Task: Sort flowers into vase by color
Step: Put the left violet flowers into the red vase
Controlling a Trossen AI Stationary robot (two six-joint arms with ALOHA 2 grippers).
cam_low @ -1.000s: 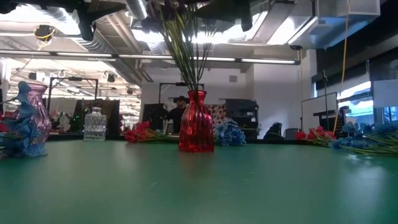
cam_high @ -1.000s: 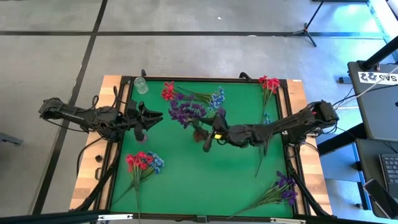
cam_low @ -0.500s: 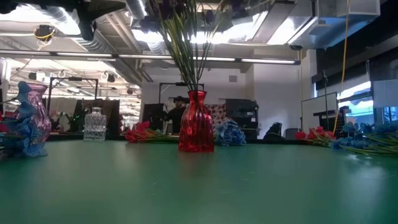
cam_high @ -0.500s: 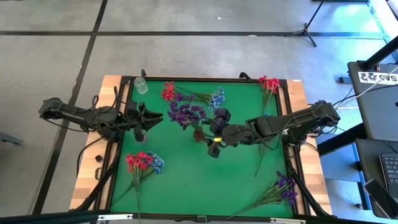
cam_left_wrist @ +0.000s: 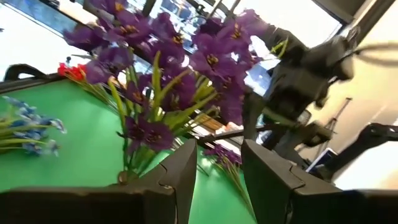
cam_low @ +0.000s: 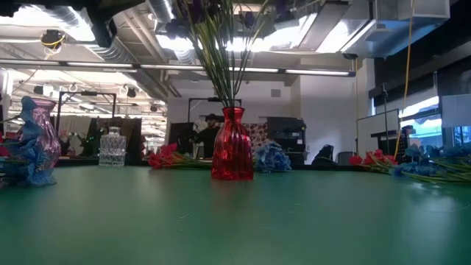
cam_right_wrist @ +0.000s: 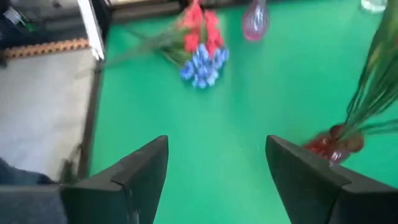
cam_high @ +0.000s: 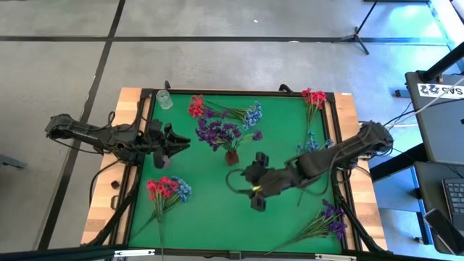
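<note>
Right gripper (cam_high: 256,197) hangs over bare green mat, on the near side of the red vase (cam_high: 232,156), fingers spread wide and holding nothing; its wrist view shows both fingers (cam_right_wrist: 140,171) parted with only mat between them. Red vase stands near mat centre, holding purple flowers (cam_high: 220,133) on upright green stems. Left gripper (cam_high: 174,141) waits to the left of the red vase, fingers parted, empty. Loose sprigs around the vase: red and blue bunch (cam_high: 165,190) near-left, beside a pink vase (cam_right_wrist: 254,22); red and blue sprigs (cam_high: 226,110) just behind; red sprig (cam_high: 313,98) far-right; purple bunch (cam_high: 330,220) near-right, well apart from the right gripper. Clear glass vase (cam_high: 164,99) stands at the far-left corner.
</note>
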